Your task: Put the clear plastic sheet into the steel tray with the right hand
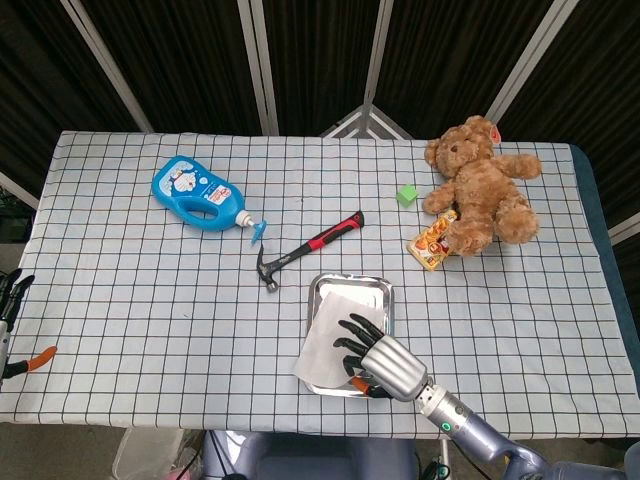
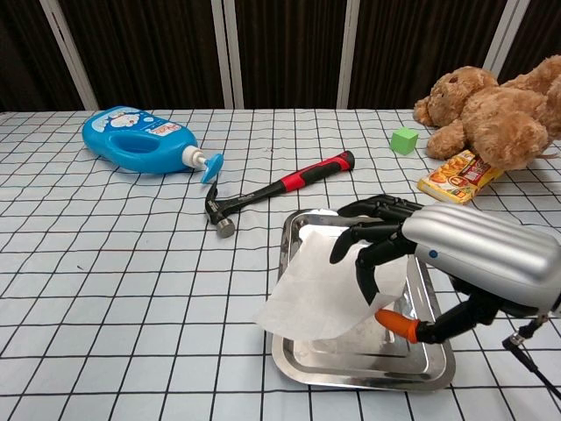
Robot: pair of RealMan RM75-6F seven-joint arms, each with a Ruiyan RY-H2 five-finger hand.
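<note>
Right hand (image 2: 438,263): dark fingers (image 2: 368,230) clamped on the clear plastic sheet (image 2: 320,289).
Sheet: held above the rectangular steel tray (image 2: 289,351), overhanging its left rim.
Left hand (image 1: 10,300): worktop edge, fingers apart.

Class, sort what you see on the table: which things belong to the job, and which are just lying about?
Job: sheet, tray, right hand holding the sheet.

Lying about: bottle, hammer, green block, teddy bear, snack packet.
</note>
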